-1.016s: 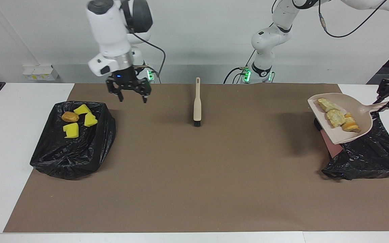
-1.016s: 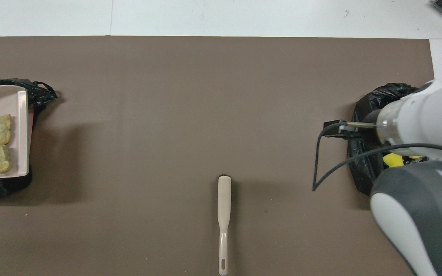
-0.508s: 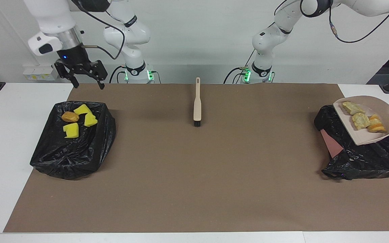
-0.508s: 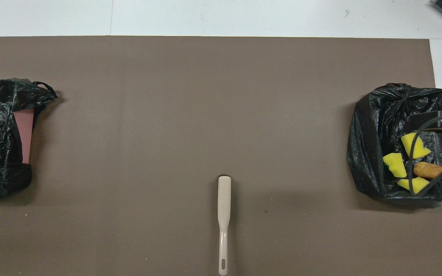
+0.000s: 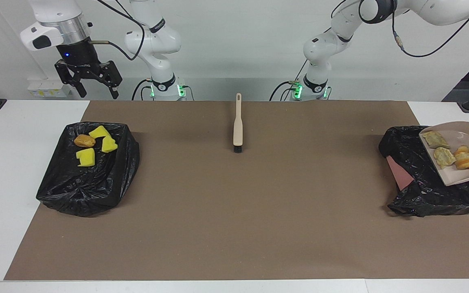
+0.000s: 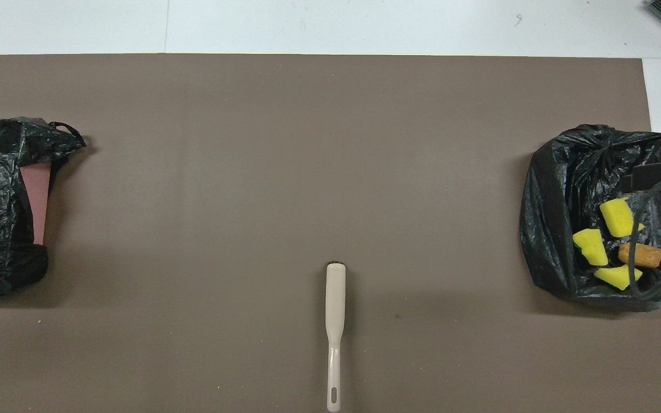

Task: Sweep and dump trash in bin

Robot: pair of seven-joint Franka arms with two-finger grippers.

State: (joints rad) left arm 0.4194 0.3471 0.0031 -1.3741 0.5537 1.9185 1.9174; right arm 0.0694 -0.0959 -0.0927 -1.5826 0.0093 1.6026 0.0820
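Beige dustpan (image 5: 458, 175): swung out over black-lined bin (image 5: 421, 191) at left arm's end, 3 bread pieces (image 5: 444, 156) aboard, undumped. Left gripper off-frame: clamped shut, presumably on handle. Right gripper (image 5: 98, 93): backed away high, jaws wide, empty. Left only tipping to finish.

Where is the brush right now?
The brush lies on the brown mat midway between the two bins, near the robots' edge, bristles pointing away from them.

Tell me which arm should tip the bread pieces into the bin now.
Left. It carries the beige plastic dustpan holding the pale bread-like pieces over the black-bagged bin at its end. The right pincer, open and empty, hangs at the other end.
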